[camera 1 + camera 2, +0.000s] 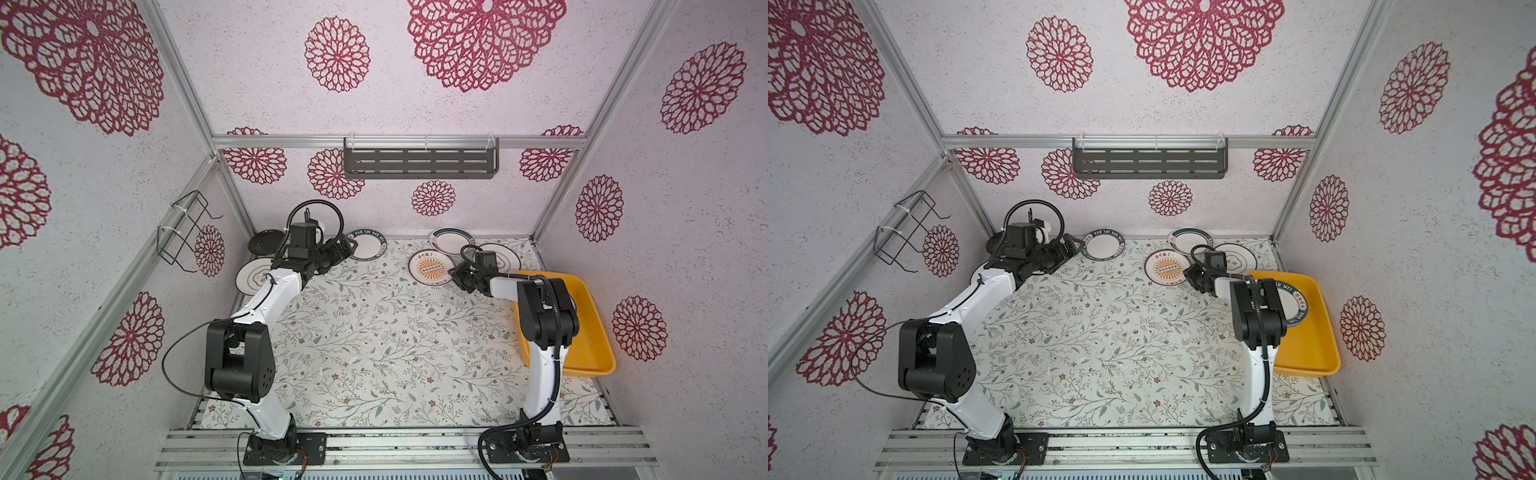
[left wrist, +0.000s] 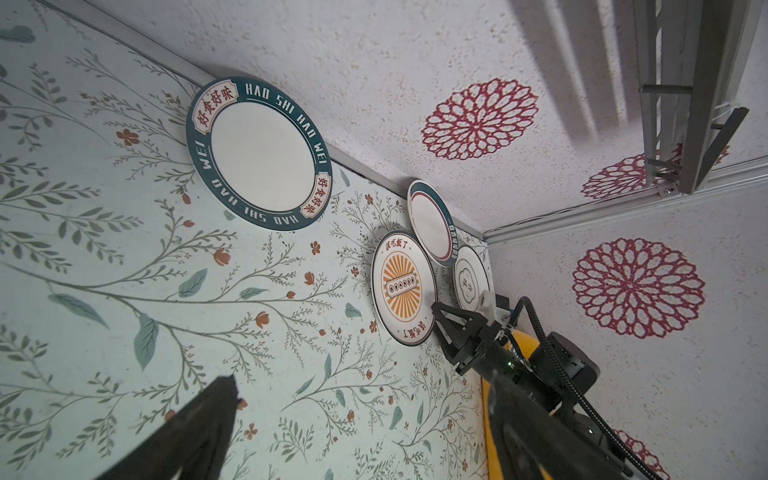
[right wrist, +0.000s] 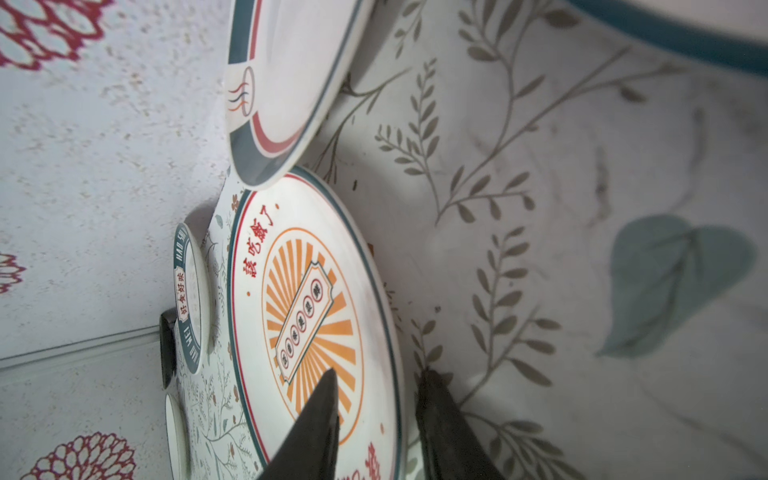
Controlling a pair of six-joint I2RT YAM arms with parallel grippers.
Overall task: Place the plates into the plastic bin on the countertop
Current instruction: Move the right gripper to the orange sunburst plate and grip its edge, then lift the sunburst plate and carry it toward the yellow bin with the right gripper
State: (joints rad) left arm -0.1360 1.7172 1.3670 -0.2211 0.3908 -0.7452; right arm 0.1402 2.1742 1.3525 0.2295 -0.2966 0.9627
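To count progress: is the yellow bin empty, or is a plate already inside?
Not empty. The yellow bin holds a teal-rimmed plate, partly hidden behind the right arm. Whether more lie there, cannot tell.

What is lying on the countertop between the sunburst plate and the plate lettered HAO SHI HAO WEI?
Nothing. Only bare countertop separates the sunburst plate from the lettered plate. This is clearest in the left wrist view, and both top views agree.

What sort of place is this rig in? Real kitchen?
Probably a mock-kitchen robot cell, not a real kitchen: flower-print walls on an aluminium frame, a leaf-print countertop holding plates and a bin, plus a hung shelf.
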